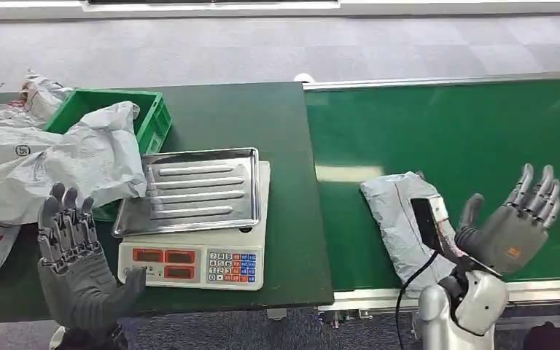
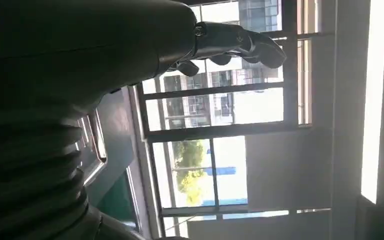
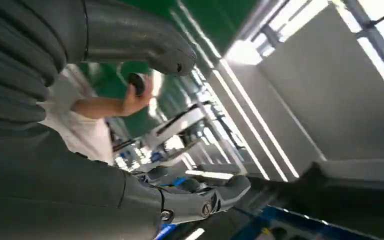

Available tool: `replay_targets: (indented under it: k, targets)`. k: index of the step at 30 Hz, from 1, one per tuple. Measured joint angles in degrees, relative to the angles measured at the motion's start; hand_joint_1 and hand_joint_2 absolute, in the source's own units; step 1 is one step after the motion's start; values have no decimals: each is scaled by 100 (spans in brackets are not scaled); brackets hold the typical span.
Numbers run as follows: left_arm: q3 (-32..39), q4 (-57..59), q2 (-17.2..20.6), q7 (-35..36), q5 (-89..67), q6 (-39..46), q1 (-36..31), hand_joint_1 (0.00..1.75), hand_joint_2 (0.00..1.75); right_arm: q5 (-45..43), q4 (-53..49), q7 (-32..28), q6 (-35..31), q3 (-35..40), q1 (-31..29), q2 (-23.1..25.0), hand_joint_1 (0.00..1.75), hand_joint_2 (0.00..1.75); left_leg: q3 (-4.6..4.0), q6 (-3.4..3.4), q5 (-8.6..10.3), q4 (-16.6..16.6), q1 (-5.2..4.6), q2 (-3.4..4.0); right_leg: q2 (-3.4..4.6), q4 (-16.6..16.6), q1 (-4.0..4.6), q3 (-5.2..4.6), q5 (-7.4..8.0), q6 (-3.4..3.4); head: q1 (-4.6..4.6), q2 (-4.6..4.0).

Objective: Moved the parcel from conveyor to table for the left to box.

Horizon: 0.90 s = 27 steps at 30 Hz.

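A grey plastic parcel (image 1: 402,219) lies on the green conveyor (image 1: 445,131), near its front edge. My right hand (image 1: 514,222) is raised just right of the parcel, palm facing away, fingers spread, holding nothing. My left hand (image 1: 73,255) is raised over the front left of the dark green table (image 1: 248,117), fingers apart and empty. The left wrist view has the left hand's fingers (image 2: 240,42) against windows. In the right wrist view the right hand's thumb (image 3: 145,42) and fingers (image 3: 200,197) are apart with nothing between them.
A scale (image 1: 197,255) with a steel tray (image 1: 193,191) stands at the table's front centre. A green crate (image 1: 146,117) holding grey bags (image 1: 95,157) sits at the back left, with more bags beside it. A person (image 3: 105,107) appears in the right wrist view.
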Motion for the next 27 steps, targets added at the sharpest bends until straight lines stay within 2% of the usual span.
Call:
replay_targets:
  k: [3,7,9,11,14,16,18,21,23,27]
  targets:
    - [0,24,-24,0,-2,-63,-3,0,175,163,328,279,211,-250,-159,-111,0,175,7,0,-1,0,0,7,1,0,0,0,0,1,-2,0]
    - [2,66,-114,0,-2,-258,-46,0,175,486,1020,1177,1177,-552,-511,-339,0,175,31,1,1,0,0,1,-2,0,1,-2,1,1,0,0]
    - [18,90,-177,0,-39,-385,-64,0,175,436,1479,1318,1579,-649,-679,-470,0,175,11,1,0,0,0,3,-1,0,0,1,1,1,-2,0]
    - [83,94,-256,0,-90,-479,-96,0,175,43,1861,1110,1940,-711,-820,-529,0,175,-3,3,-3,0,0,10,1,0,-1,4,0,2,-2,0]
    - [164,88,-350,0,-124,-544,-114,0,175,-733,2314,434,2613,-744,-968,-569,0,175,-2,5,-4,0,0,9,1,0,0,2,0,2,-2,0]
    - [221,88,-387,0,-124,-547,-115,0,175,-846,2508,304,2735,-746,-1007,-569,0,175,35,2,0,0,0,-1,-7,0,1,0,0,2,-2,0]
    - [249,88,-415,0,-124,-573,-115,0,175,-1001,2657,159,2925,-757,-1067,-571,0,175,33,-3,5,0,2,-10,-13,1,3,1,1,1,-2,0]
    - [341,44,-461,0,-138,-656,-133,0,175,-1579,2860,-643,3682,-676,-1140,-577,0,175,0,1,-1,0,4,3,-3,1,3,1,0,1,0,0]
    - [415,0,-498,0,-159,-704,-154,0,175,-1779,2990,-966,3803,-537,-1191,-575,0,175,-8,1,-2,-1,4,3,-4,1,3,1,-1,2,-2,0]
    - [568,-131,-581,0,-212,-772,-143,0,175,-2108,3203,-1155,3966,-263,-1340,-569,0,175,28,-3,7,0,4,-9,-13,1,3,0,0,2,0,0]
